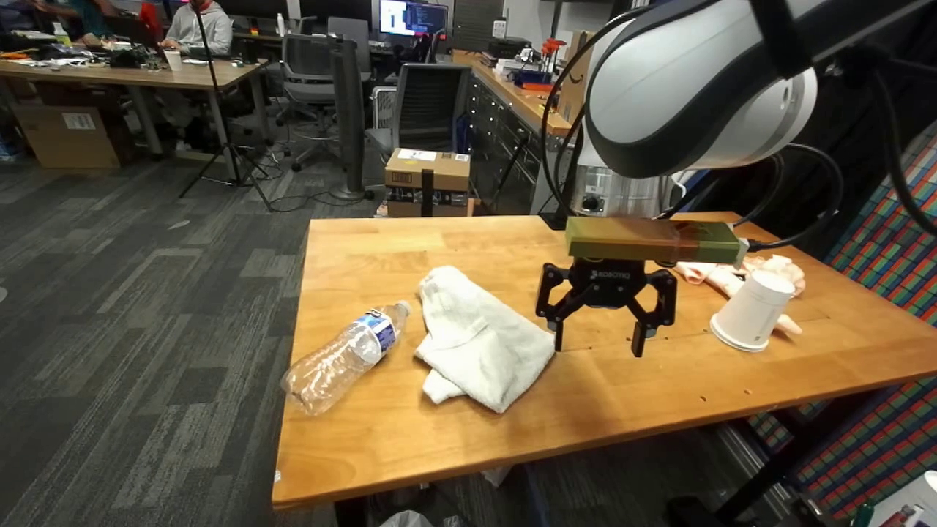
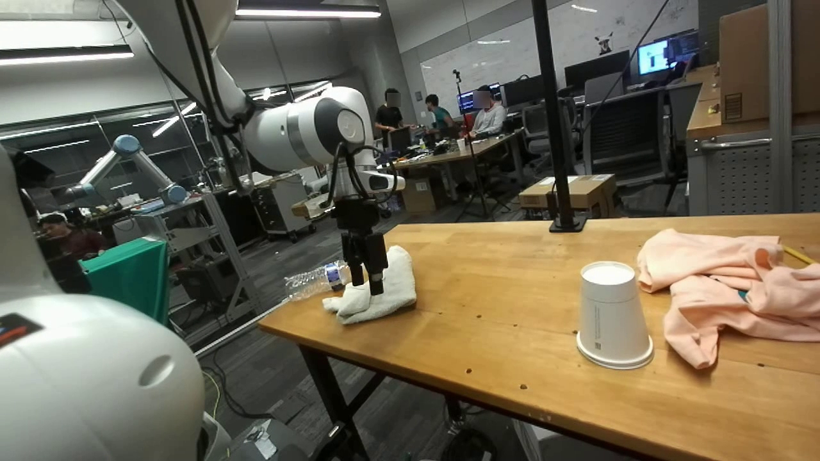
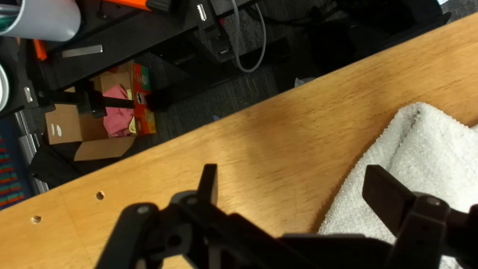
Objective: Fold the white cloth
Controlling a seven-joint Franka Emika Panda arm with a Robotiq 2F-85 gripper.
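On the wooden table (image 1: 622,399), a white cloth (image 1: 484,342) lies right of a bottle (image 1: 347,359). Near the cloth's right edge, the gripper (image 1: 599,344) hangs, spread wide.

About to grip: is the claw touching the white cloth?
No: in the wrist view one finger of the claw overlaps the white cloth, but the fingers hang well above the table, clear of the cloth.

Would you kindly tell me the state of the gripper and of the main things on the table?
Gripper: open, holding nothing.
White cloth: loosely and unevenly folded over itself.
Plastic bottle: lying on its side, apparently empty.
White cup: upside down.
Pink cloth: crumpled.
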